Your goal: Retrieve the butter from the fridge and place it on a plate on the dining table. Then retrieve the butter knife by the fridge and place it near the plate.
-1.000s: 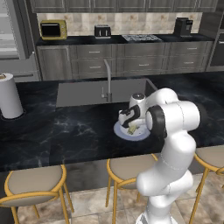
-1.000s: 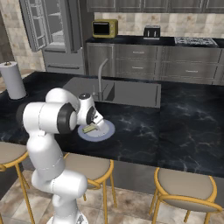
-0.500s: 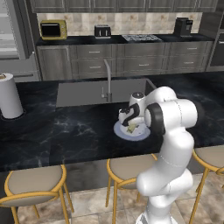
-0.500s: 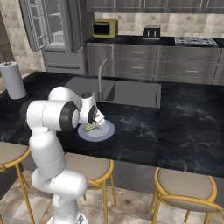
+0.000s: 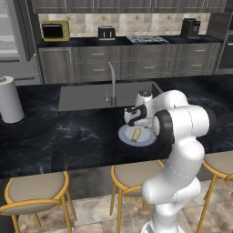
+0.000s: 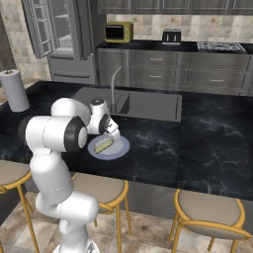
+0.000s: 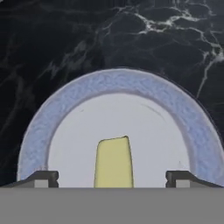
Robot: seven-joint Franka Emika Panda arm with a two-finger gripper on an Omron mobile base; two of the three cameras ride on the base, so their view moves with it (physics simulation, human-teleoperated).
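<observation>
Hand view: the butter (image 7: 113,162) lies flat on the plate (image 7: 65,105), a pale yellow stick pointing up the middle of the picture. The two dark fingertips (image 7: 41,178) stand wide apart, one on each side of the stick with bare plate between them and it, so the gripper (image 7: 113,179) is spread and grips nothing. The plate has a white centre and a pale blue rim, and it sits on the black, white-veined top of the dining table (image 7: 52,39).

In the left base view the arm bends down over the plate (image 5: 125,135), and the butter (image 5: 136,134) shows just below the hand. The plate is close in front of the sink (image 5: 86,96) and its tap (image 5: 112,82). A roll of paper towel (image 5: 9,100) stands upright at the far left end of the table, well apart from the plate. Stools (image 5: 34,191) with yellow frames stand along the near side.

In the right base view the fridge (image 6: 59,34) is at the back left, with a door that seems to stand open, though the angle makes this hard to judge. On the back counter are a yellow microwave (image 6: 117,31) and a toaster (image 6: 171,36). No writing or label can be read on any of these things.
</observation>
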